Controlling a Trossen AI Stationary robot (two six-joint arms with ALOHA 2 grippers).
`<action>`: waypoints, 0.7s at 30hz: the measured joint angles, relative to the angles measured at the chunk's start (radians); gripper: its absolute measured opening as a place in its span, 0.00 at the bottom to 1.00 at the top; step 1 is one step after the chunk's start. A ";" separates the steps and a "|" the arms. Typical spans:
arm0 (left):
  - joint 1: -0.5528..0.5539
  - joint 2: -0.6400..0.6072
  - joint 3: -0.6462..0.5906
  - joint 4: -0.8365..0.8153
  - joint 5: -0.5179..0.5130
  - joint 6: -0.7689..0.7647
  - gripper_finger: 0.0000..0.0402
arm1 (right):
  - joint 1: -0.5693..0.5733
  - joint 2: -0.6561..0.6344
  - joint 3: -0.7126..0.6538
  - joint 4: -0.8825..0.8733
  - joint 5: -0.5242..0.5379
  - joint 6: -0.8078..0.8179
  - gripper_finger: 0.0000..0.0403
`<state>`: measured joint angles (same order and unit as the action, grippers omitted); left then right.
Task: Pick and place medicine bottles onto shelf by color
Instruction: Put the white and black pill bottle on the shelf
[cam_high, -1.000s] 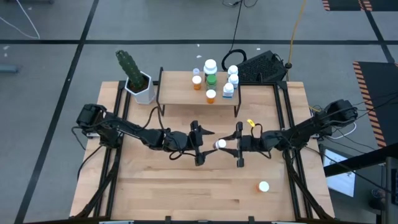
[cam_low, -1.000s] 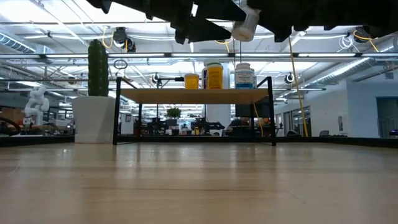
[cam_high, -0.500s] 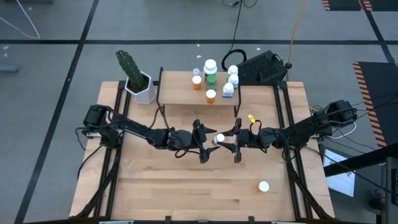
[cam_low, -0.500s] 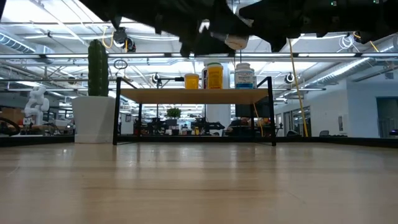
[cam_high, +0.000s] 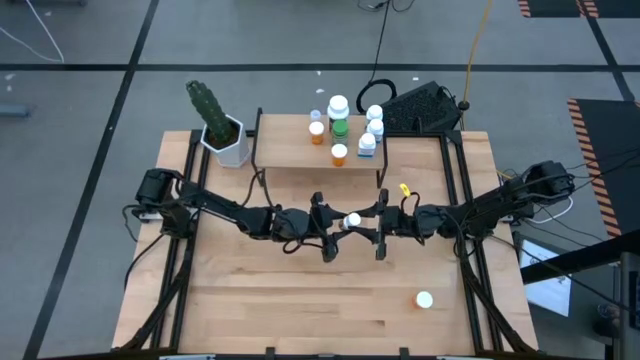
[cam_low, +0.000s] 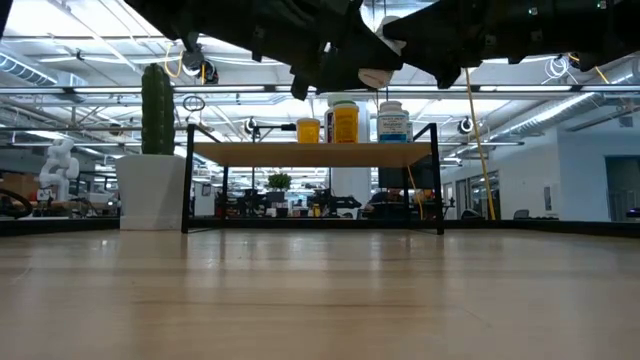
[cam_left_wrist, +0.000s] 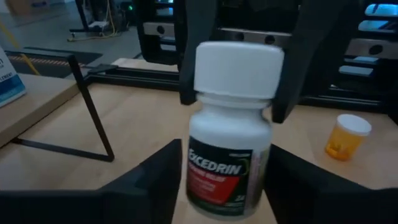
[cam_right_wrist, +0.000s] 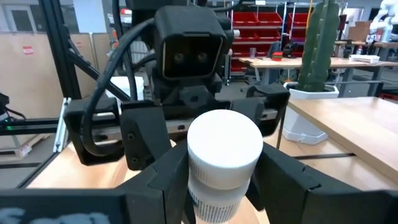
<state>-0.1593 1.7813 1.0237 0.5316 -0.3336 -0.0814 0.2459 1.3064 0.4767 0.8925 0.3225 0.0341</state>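
Note:
A white Excedrin bottle (cam_high: 352, 220) with a white cap and a green and red label hangs upright in mid-air over the table's middle, between my two grippers. My right gripper (cam_high: 363, 224) comes from the right and is shut on it. My left gripper (cam_high: 339, 226) comes from the left and is open; its fingers (cam_left_wrist: 163, 183) stand close on either side of the bottle's body (cam_left_wrist: 225, 168). The shelf (cam_high: 290, 150) at the far side carries green, orange and blue-white bottles. One orange bottle (cam_high: 424, 299) lies on the table, near right. My right gripper pinches the bottle at its white cap (cam_left_wrist: 204, 74) between its two fingers (cam_left_wrist: 287, 74), which come level from the table's right side. The bottle is lifted clear, upright, cap up, its body hanging below the fingers. My left gripper: whether its fingers touch the body, I cannot tell.
A white pot with a green cactus (cam_high: 222, 130) stands left of the shelf. A black object (cam_high: 420, 105) lies behind the shelf's right end. A small yellow piece (cam_high: 403, 194) lies near the right arm. The shelf's black legs (cam_left_wrist: 93, 118) stand close beyond the grippers.
My left gripper has moved only a little. My right gripper has carried the bottle a little toward the left and far edges and lower, so the bottle now stands between the left fingers.

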 joint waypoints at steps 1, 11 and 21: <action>0.000 0.000 0.000 0.000 0.000 0.000 0.49 | -0.001 0.000 0.000 -0.006 0.002 0.000 0.39; 0.000 0.000 0.000 -0.004 -0.010 0.051 0.45 | -0.030 0.000 0.000 -0.046 -0.014 0.037 0.39; 0.003 0.000 0.000 -0.006 -0.009 0.073 0.45 | -0.028 -0.008 0.000 -0.058 -0.014 0.006 0.40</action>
<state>-0.1566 1.7813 1.0237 0.5256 -0.3428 -0.0081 0.2175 1.2981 0.4767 0.8343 0.3083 0.0401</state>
